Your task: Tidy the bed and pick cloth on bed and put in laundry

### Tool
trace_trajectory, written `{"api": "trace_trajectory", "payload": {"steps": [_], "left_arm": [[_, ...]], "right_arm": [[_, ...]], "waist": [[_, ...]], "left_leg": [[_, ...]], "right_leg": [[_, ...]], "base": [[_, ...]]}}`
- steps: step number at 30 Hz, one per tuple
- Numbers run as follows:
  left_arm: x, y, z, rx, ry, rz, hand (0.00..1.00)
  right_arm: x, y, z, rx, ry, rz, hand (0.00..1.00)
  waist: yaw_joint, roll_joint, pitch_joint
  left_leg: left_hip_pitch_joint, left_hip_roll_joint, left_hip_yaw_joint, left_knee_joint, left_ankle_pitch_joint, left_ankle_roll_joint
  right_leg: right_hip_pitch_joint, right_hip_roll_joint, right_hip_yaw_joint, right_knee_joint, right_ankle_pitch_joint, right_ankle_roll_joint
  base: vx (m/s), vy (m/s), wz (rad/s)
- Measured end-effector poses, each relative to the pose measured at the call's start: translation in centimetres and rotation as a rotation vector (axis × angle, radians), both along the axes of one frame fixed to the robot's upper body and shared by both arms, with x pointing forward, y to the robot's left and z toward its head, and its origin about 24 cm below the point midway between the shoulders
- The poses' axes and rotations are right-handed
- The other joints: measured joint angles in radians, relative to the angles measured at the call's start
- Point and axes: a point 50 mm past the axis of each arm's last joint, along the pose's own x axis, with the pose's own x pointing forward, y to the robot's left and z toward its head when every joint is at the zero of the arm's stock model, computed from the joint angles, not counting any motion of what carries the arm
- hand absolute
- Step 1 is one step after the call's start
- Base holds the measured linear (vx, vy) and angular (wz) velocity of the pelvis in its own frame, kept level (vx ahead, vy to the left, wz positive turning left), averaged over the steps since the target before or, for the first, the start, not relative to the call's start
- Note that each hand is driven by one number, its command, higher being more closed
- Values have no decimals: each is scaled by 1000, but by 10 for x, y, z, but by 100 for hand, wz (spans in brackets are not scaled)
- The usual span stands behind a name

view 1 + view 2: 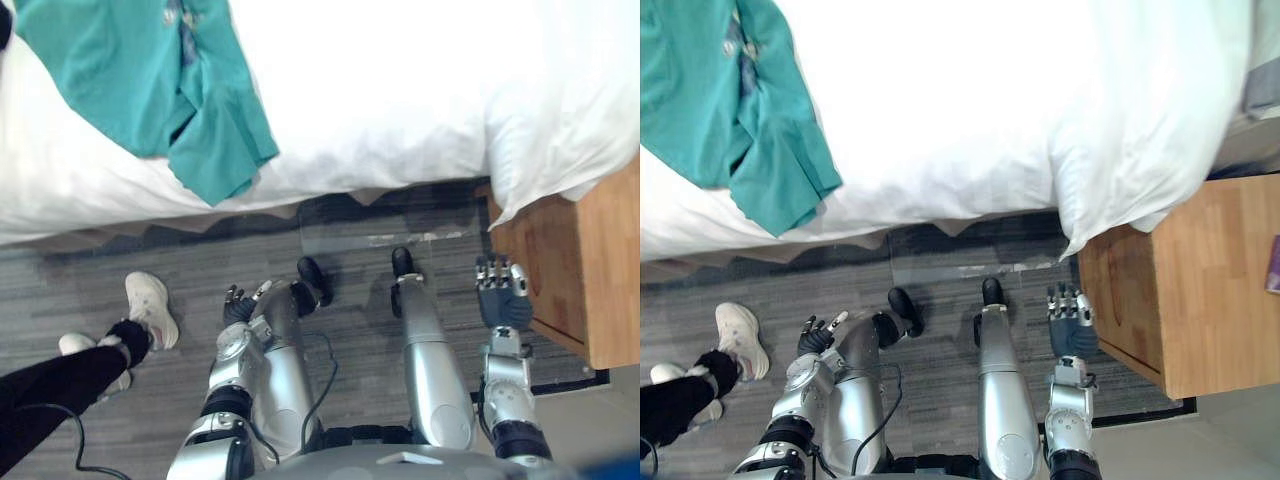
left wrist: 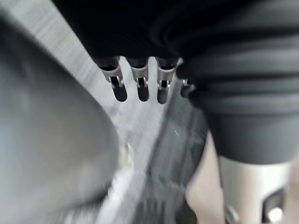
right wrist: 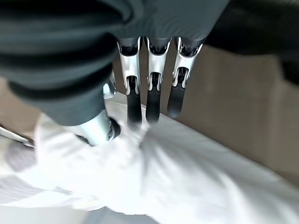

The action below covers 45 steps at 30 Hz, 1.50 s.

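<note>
Where robot hands (image 1: 503, 303) (image 1: 240, 304) hang, fingers (image 3: 133, 100) relax.

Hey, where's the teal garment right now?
The teal garment lies on the white bed at the robot's left in the eye views. One end drapes over the bed's near edge, close to a person's white shoe on the floor.

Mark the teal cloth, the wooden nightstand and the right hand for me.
teal cloth (image 1: 150, 90), left eye view, middle of the fabric.
wooden nightstand (image 1: 1220, 280), right eye view, its top surface.
right hand (image 1: 503, 306), left eye view, dark cover below the fingers.
</note>
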Motion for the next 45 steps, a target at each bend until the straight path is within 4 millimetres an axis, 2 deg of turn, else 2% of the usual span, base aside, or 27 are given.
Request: {"api": "trace_trajectory", "payload": {"steps": [4, 6, 8, 10, 12, 16, 21, 22, 25, 29, 31, 33, 35, 37, 39, 40, 42, 43, 45], "left_arm": [[-21, -12, -19, -37, 74, -39, 0], [-45, -18, -35, -66, 154, -45, 0], [-61, -21, -45, -75, 213, -79, 0], [-71, -23, -51, -71, 252, -110, 0], [-81, -26, -58, -77, 289, -146, 0], [-91, -29, -64, -64, 330, -219, 0], [-102, -29, -69, -30, 382, -289, 0], [-103, -29, -69, -30, 386, -290, 0], [-104, -27, -69, -22, 392, -292, 0], [-107, -23, -71, 12, 422, -319, 0], [-108, -21, -71, 20, 437, -302, 0], [-109, -21, -72, -4, 435, -260, 0], [-111, -22, -72, -15, 437, -242, 0], [-114, -20, -73, -12, 441, -227, 0], [-122, -15, -74, -6, 451, -214, 0], [-131, -11, -76, -3, 473, -208, 0], [-133, -8, -76, -11, 469, -191, 0], [-136, -6, -76, -26, 460, -159, 0], [-138, -7, -77, -34, 456, -157, 0]], "right_arm": [[-24, 8, -30, -143, 262, 40, 0], [-44, 13, -50, -285, 449, 90, 0], [-60, 17, -64, -401, 578, 140, 0], [-74, 20, -77, -453, 681, 177, 0], [-88, 22, -88, -537, 781, 223, 0], [-106, 23, -100, -637, 885, 308, 0], [-113, 20, -104, -678, 931, 351, 0], [-113, 19, -106, -689, 945, 367, 0], [-111, 18, -109, -683, 978, 399, 0], [-107, 17, -111, -673, 1010, 439, 0], [-103, 16, -111, -670, 1008, 452, 0], [-100, 15, -109, -670, 993, 459, 0], [-100, 9, -108, -685, 994, 454, 0], [-100, 6, -108, -693, 999, 446, 0], [-100, 7, -108, -686, 1000, 449, 0], [-101, 6, -108, -678, 1005, 440, 0], [-104, 3, -109, -668, 1014, 425, 0], [-110, -3, -110, -662, 1040, 416, 0], [-119, -16, -112, -672, 1088, 401, 0]], "waist": [[2, -21, -71], [5, -31, -147], [6, -32, -205], [11, -34, -246], [18, -34, -287], [27, -36, -321], [28, -31, -346], [27, -27, -348], [26, -32, -351], [24, -26, -347], [5, -18, -341], [4, 5, -328], [3, 26, -328], [3, 28, -325], [5, 19, -330], [3, 11, -334], [0, 8, -337], [2, 3, -339], [-1, 12, -342]], "left_leg": [[138, -23, 28, -102, 11, -19], [237, -44, 52, -184, 20, -33], [295, -58, 64, -243, 32, -37], [349, -73, 75, -299, 51, -38], [413, -94, 77, -379, 76, -55], [503, -117, 76, -489, 121, -81], [618, -132, 76, -630, 186, -105], [636, -133, 74, -645, 190, -105], [647, -135, 74, -646, 190, -106], [651, -140, 79, -638, 188, -106], [648, -139, 80, -609, 165, -113], [624, -104, 74, -495, 99, -121], [600, -70, 68, -411, 58, -111], [600, -65, 75, -387, 42, -109], [600, -74, 83, -387, 44, -109], [597, -87, 68, -378, 64, -105], [586, -97, 36, -350, 76, -105], [541, -87, -30, -271, 57, -107], [519, -50, -117, -250, 45, -110]], "right_leg": [[139, -17, 1, -119, 24, 3], [236, -33, -3, -202, 33, 3], [301, -47, -23, -267, 41, -1], [354, -60, -38, -316, 58, 13], [417, -74, -62, -381, 75, 20], [489, -78, -111, -433, 84, 21], [558, -68, -171, -442, 84, 21], [568, -68, -196, -433, 78, 11], [563, -71, -221, -396, 54, -23], [562, -72, -223, -402, 39, -28], [560, -68, -222, -400, 33, -32], [571, -63, -216, -381, 12, -32], [568, -61, -217, -348, -4, -29], [557, -69, -213, -306, -28, -21], [528, -79, -201, -265, -53, -21], [521, -91, -187, -249, -68, -20], [533, -109, -182, -252, -73, -19], [544, -132, -173, -254, -76, -16], [553, -162, -154, -251, -81, -4]], "base": [[196, 22, -11], [217, -6, -5], [256, -6, 3], [242, -20, 4], [215, -42, 8], [157, -71, 8], [84, -67, 10], [9, -27, 9], [-24, -27, 1], [-58, -36, -15], [-72, -20, -5], [-31, 10, -10], [27, 47, -6], [50, 36, -2], [79, 8, -8], [102, -30, -9], [112, -6, 1], [129, 53, -1], [127, 132, -17]]}}
